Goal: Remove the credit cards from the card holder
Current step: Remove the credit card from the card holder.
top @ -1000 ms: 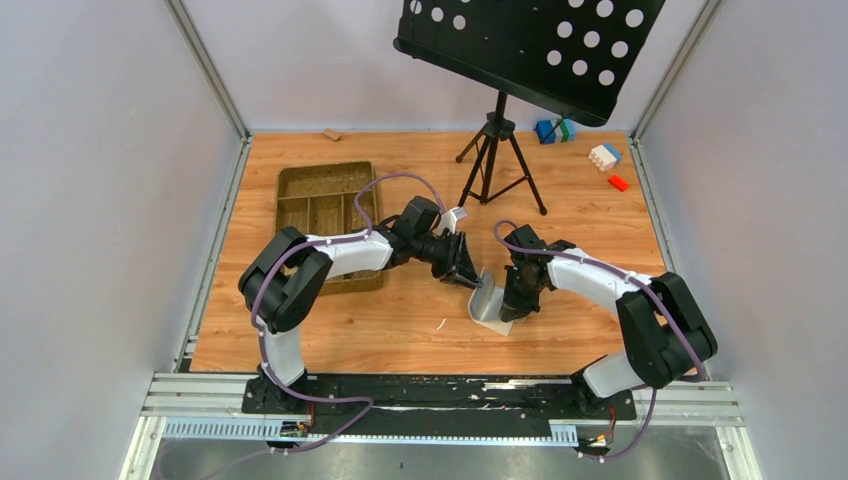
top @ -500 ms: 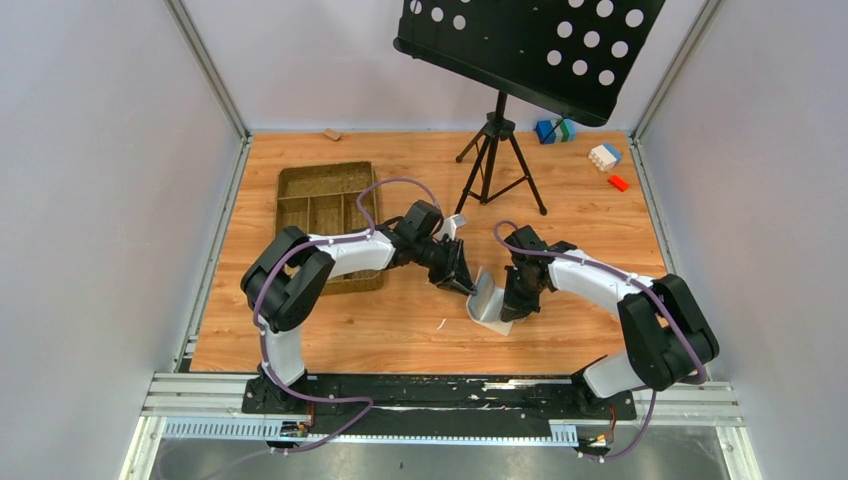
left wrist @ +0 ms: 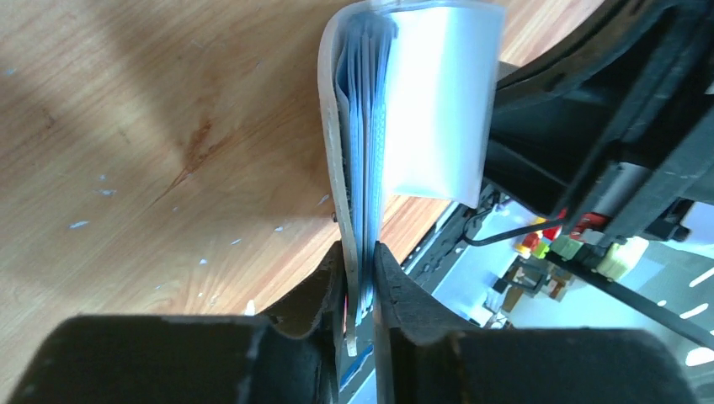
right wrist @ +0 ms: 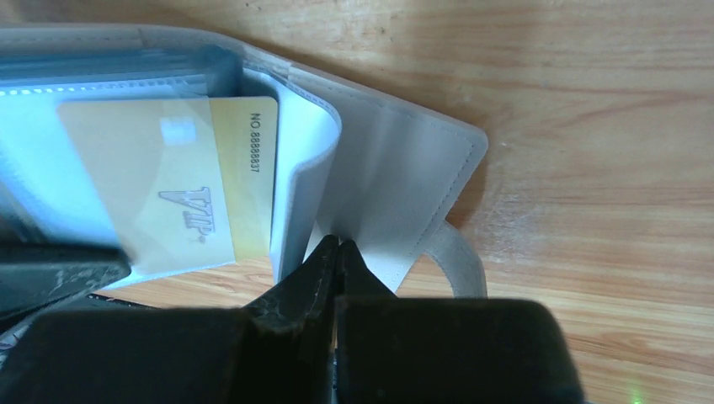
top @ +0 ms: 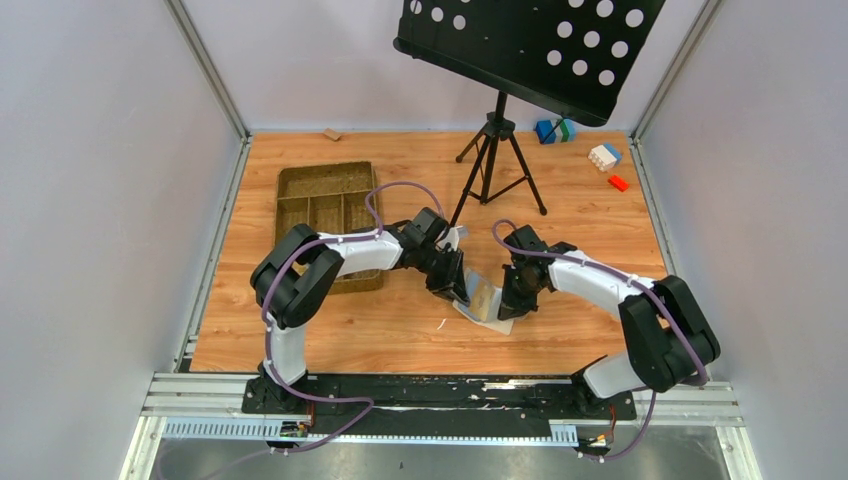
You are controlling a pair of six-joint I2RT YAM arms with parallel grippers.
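— What has your left claw got?
— My left gripper [left wrist: 359, 252] is pinched on the near edge of the card holder [left wrist: 438, 101]. One finger is on the cream cover [left wrist: 330, 168], the other on the blue sleeves [left wrist: 364, 126], which fan out beyond it.
— And the right?
— My right gripper [right wrist: 338, 246] is closed tight, tips at the cover's edge beside the closure tab [right wrist: 459, 257]. Whether a flap is nipped between them I can't tell.
— The cards?
— One yellow card [right wrist: 244, 185] sits in a sleeve inside the holder, one side strip uncovered. I can't make out any others.
— Room to move?
— The holder stands open on the table [top: 400, 340] between my wrists. Bare wood lies toward my bases and to the right. The tray [top: 320, 205] is well apart on the left, and the tripod [top: 497, 160] is near behind.
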